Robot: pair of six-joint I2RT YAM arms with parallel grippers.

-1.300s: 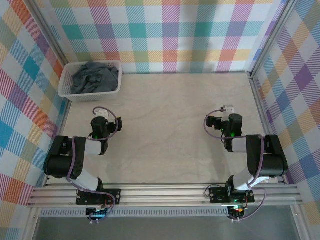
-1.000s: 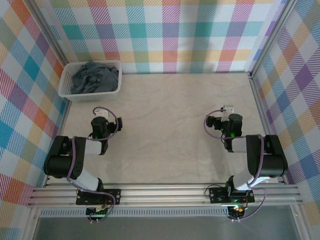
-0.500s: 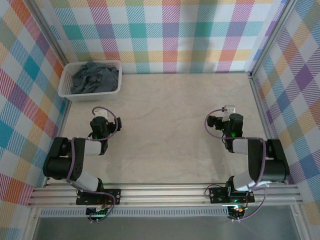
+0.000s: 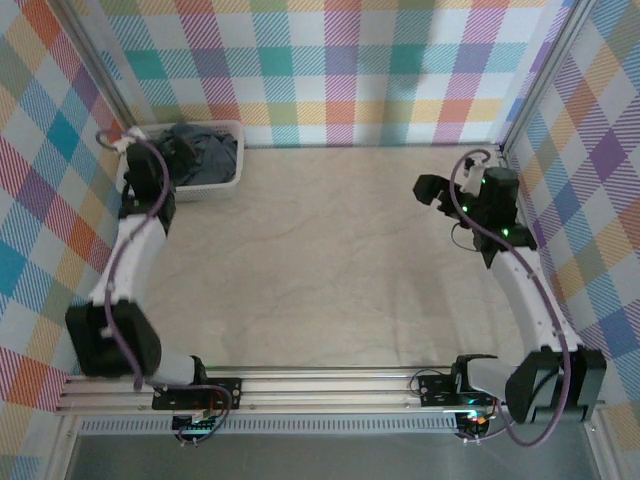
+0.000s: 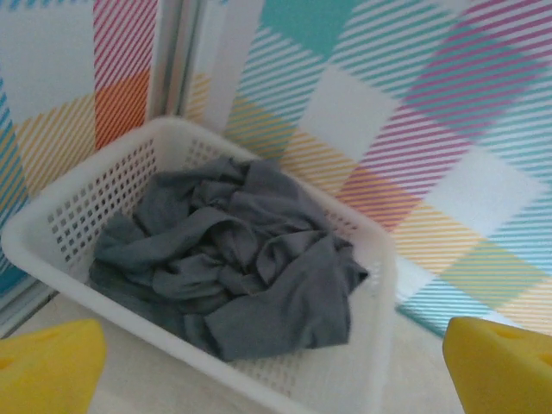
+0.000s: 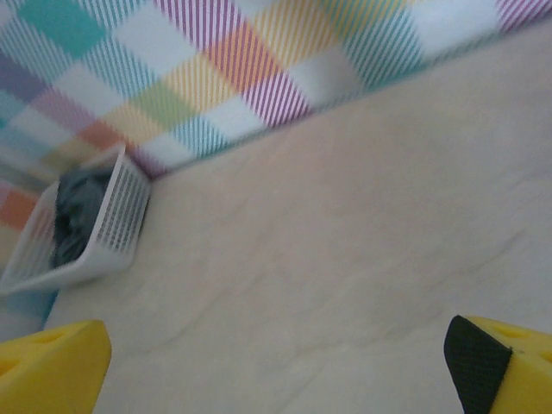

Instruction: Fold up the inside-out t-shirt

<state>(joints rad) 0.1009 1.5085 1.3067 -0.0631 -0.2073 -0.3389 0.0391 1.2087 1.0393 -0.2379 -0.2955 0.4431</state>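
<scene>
Found the inside-out t-shirt [image 5: 233,250] crumpled inside the white mesh basket [image 5: 52,216] at the far left corner of the worktop [image 4: 330,260]. Saw the left gripper [image 5: 276,366] spread wide just before the basket, holding nothing. Saw the right gripper [image 6: 276,362] equally wide and empty near the worktop's far right edge, well apart from the basket.

t-shirt [image 5: 233,250] slate-grey | basket [image 5: 82,203] white | walls [image 4: 350,70] multicolour plaid | table [image 4: 320,270] beige | fingers [image 5: 43,366] yellow

t-shirt [image 5: 233,259]: bunched, underside hidden in basket [image 5: 52,216] | basket: left end behind left arm [image 4: 128,245] overhead
</scene>
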